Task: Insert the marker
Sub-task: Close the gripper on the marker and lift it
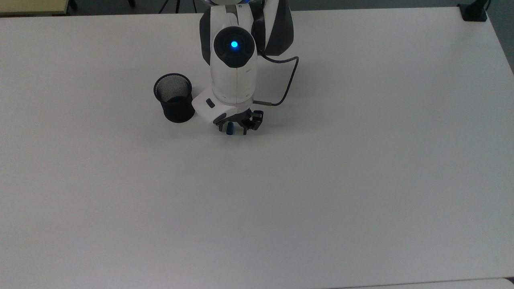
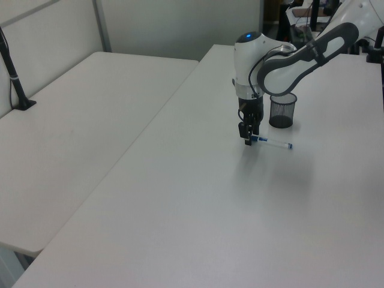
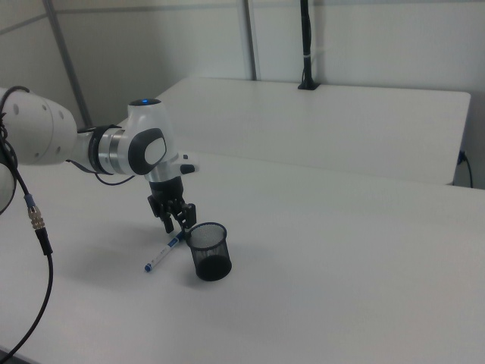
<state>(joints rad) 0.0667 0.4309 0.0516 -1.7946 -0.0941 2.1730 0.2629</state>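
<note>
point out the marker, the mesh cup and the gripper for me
marker (image 2: 276, 143): left view, on the white barrel lying on the table.
mesh cup (image 1: 174, 98): top view, on its black outer wall.
gripper (image 1: 231, 129): top view, midway between the fingertips, over the marker's blue end.
</note>
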